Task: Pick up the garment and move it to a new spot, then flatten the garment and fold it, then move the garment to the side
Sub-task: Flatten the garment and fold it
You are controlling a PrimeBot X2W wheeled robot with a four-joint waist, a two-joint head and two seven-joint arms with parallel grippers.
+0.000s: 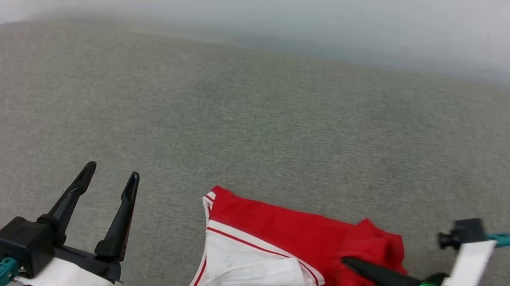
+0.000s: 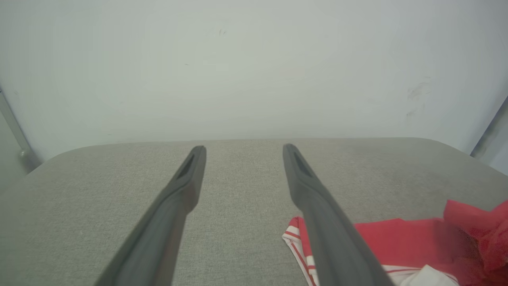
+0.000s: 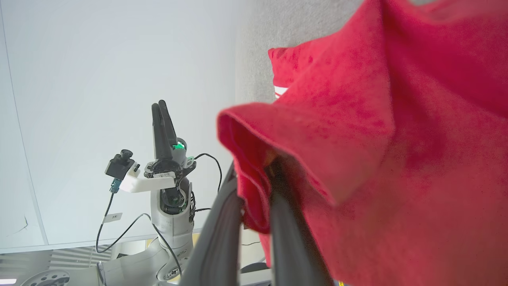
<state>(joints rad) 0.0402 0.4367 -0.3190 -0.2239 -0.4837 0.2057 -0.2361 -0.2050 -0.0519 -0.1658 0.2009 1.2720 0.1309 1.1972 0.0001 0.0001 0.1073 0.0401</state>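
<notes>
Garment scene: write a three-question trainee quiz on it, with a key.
1. True or false: the left gripper is shut on the garment.
2. Pick one. The right gripper is: A) open above the garment; B) shut on the garment's red cloth; C) shut on nothing.
3. Fill in: in the head view, the garment lies on the grey cushion to the left gripper's ____ side.

Key: 1 false, its fingers stand apart, clear of the cloth. 2 B. 3 right.
</notes>
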